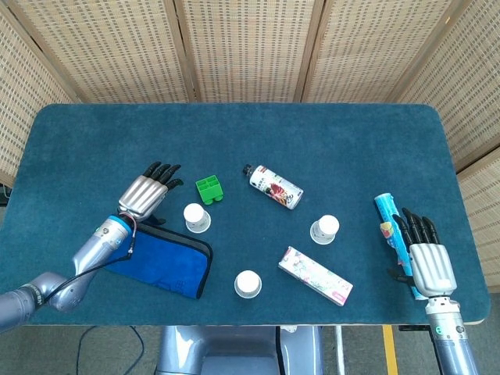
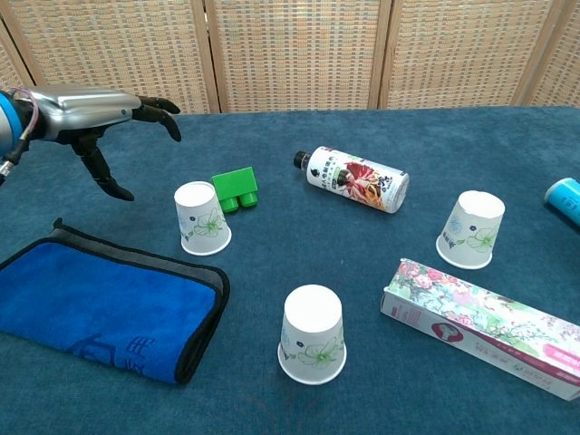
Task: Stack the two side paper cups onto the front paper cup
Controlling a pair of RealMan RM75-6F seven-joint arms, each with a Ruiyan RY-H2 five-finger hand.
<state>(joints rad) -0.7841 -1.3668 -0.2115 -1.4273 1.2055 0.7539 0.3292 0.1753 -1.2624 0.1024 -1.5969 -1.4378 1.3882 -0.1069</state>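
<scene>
Three white paper cups with green prints stand upside down on the blue table. The front cup [image 1: 248,283] [image 2: 314,334] is nearest the table's front edge. The left cup [image 1: 196,217] [image 2: 203,218] and the right cup [image 1: 325,230] [image 2: 472,229] flank it, further back. My left hand [image 1: 147,191] [image 2: 98,112] hovers open, fingers spread, just left of the left cup and apart from it. My right hand [image 1: 426,264] hovers open and empty at the table's right edge, seen only in the head view.
A blue pouch [image 1: 158,258] [image 2: 100,305] lies left of the front cup. A green block [image 1: 208,189] [image 2: 235,189] sits just behind the left cup. A lying bottle [image 1: 273,186] [image 2: 353,179], a floral box [image 1: 315,275] [image 2: 488,324] and a blue tube [image 1: 390,223] [image 2: 565,198] occupy the right half.
</scene>
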